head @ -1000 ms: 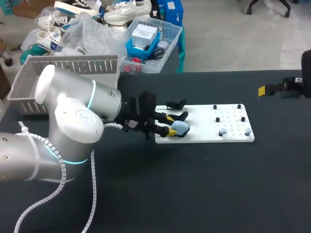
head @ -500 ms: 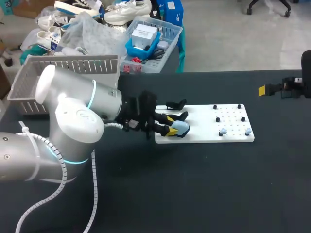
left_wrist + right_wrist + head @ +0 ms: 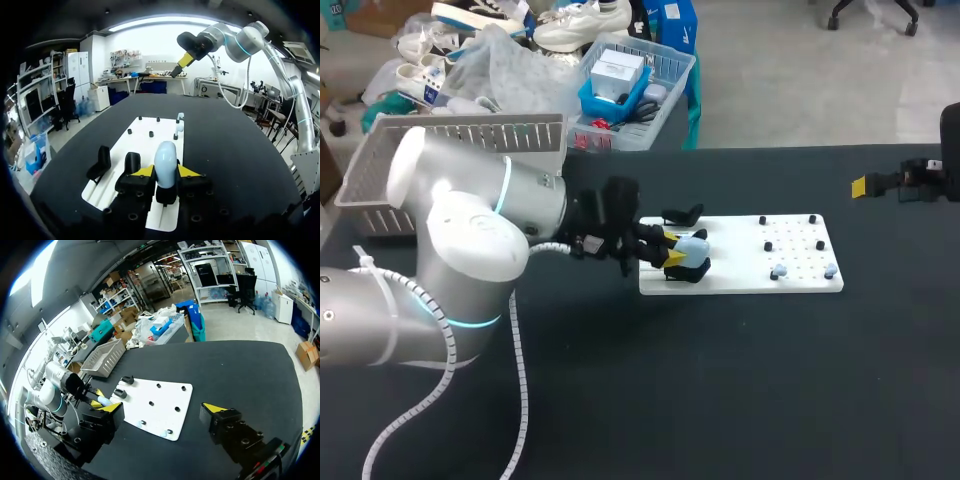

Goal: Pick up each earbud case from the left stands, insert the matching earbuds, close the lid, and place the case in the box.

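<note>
The left gripper (image 3: 165, 173) clamps a smooth, pale-blue, rounded earbud case (image 3: 165, 156), its lid seemingly closed, over the white board (image 3: 150, 142). The right gripper (image 3: 162, 409) stands wide apart, holding nothing.

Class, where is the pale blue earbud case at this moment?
In the head view, the earbud case sits at the white board's left end, gripped between the left gripper's fingers, next to an empty black stand.

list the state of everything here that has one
left claw, shut on the earbud case
earbud case, lid looks closed, upright in the grip
right claw, open, holding nothing
black stands, the two beside the left claw are empty
earbuds, out on the white board, not in a case
</note>
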Robot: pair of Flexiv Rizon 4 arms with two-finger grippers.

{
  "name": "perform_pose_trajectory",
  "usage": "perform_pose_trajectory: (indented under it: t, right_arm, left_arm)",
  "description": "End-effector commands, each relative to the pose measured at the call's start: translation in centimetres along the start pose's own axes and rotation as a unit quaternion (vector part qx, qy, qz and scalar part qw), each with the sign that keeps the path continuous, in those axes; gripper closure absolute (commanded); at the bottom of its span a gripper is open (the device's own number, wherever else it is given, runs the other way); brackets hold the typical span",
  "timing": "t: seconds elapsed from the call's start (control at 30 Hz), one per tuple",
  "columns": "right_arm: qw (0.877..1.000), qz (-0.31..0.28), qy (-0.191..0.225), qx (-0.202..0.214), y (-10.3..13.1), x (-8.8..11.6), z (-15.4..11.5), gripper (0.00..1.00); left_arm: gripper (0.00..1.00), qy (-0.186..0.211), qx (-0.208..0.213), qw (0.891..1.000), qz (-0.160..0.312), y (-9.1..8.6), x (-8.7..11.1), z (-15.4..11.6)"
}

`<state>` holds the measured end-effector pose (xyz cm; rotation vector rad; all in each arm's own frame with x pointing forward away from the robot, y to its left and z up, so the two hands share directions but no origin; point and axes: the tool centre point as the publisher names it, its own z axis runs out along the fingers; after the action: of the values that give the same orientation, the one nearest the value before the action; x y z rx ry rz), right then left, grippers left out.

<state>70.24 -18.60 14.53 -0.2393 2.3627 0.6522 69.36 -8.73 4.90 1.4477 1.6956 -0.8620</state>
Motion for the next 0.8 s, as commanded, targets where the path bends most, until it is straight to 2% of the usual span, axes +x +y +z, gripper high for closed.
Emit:
perform_pose_trajectory:
  t: [0.03,0.23,0.4,0.8]
  right_arm:
    - [1.0,0.001,0.001,0.003,0.1,-0.1,-0.1,0.0]
    - [1.0,0.001,0.001,0.003,0.1,-0.1,-0.1,0.0]
    - [1.0,0.001,0.001,0.003,0.1,-0.1,-0.1,0.0]
    - [1.0,0.001,0.001,0.003,0.1,-0.1,-0.1,0.0]
  left_arm:
    - [1.0,-0.032,0.001,0.999,-0.006,-0.2,-1.3,-2.2]
    - [1.0,-0.084,0.006,0.996,-0.017,-0.5,-3.6,-3.9]
    - [1.0,-0.114,0.011,0.993,-0.003,-1.5,-5.0,-3.9]
    - [1.0,-0.189,-0.005,0.981,0.05,-4.4,-6.4,-2.6]
